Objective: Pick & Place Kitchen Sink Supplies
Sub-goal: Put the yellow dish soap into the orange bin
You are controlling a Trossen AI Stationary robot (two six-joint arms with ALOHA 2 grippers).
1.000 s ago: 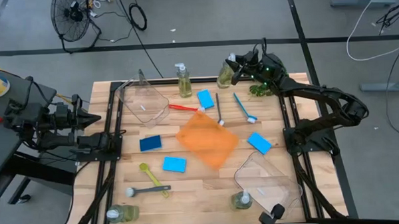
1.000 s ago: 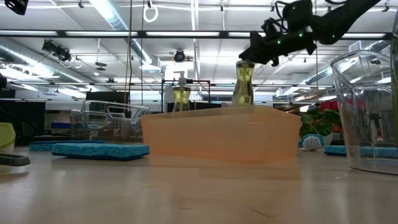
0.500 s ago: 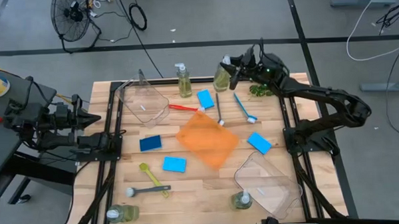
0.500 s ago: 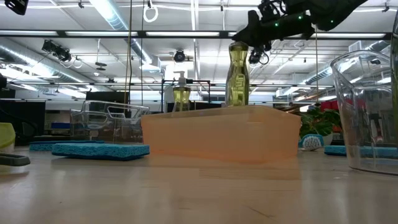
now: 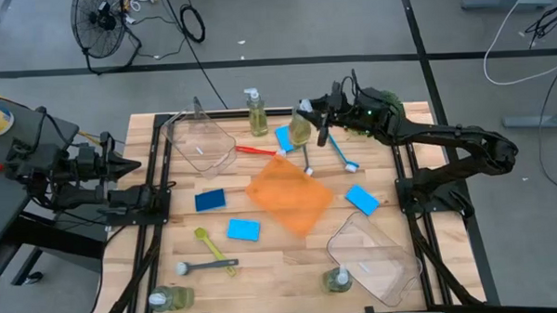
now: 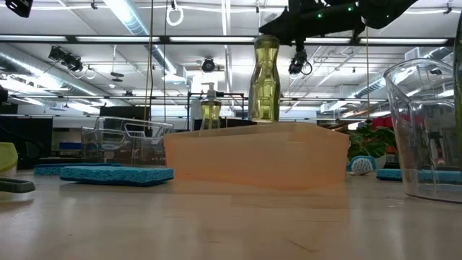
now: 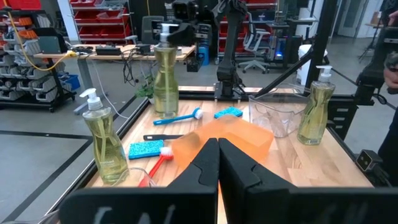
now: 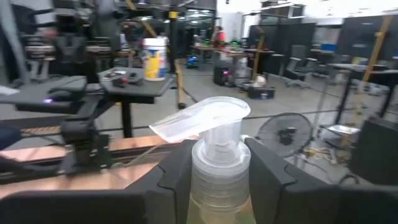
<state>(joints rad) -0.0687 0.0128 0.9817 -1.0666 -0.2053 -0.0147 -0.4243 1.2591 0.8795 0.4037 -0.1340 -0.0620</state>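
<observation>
My right gripper (image 5: 316,118) is shut on a clear pump bottle of yellowish soap (image 5: 301,130) and carries it above the table's far middle, beyond the orange bin (image 5: 289,198). In the low view the bottle (image 6: 265,79) stands upright in the air over that bin (image 6: 256,155). A second bottle (image 5: 256,113) stands on its base at the far edge, and two more (image 5: 169,298) (image 5: 338,280) stand at the near edge. Blue sponges (image 5: 209,200) (image 5: 362,199) and brushes (image 5: 255,150) (image 5: 341,152) lie flat. My left gripper (image 7: 218,163) waits shut at the table's left edge. My right gripper pinches the bottle's neck collar (image 8: 217,163) just under the pump head (image 8: 205,121), with one finger (image 8: 171,180) on each side. The fingers come nearly level from the table's right. The bottle hangs upright below them, lifted clear of the table.
A clear bin (image 5: 199,141) sits at the far left and another (image 5: 373,255) at the near right. A grey brush (image 5: 306,155) and a sponge (image 5: 287,138) lie under the carried bottle. A yellow-green brush (image 5: 207,244) and a grey one (image 5: 203,266) lie near left. The plant (image 6: 372,141) stands far right.
My right gripper has carried the soap bottle from the far edge, a little right of the middle, toward the table's left and a little toward the near edge. It has kept its hold throughout. The bottle has stayed upright and shows higher and larger in the low view.
</observation>
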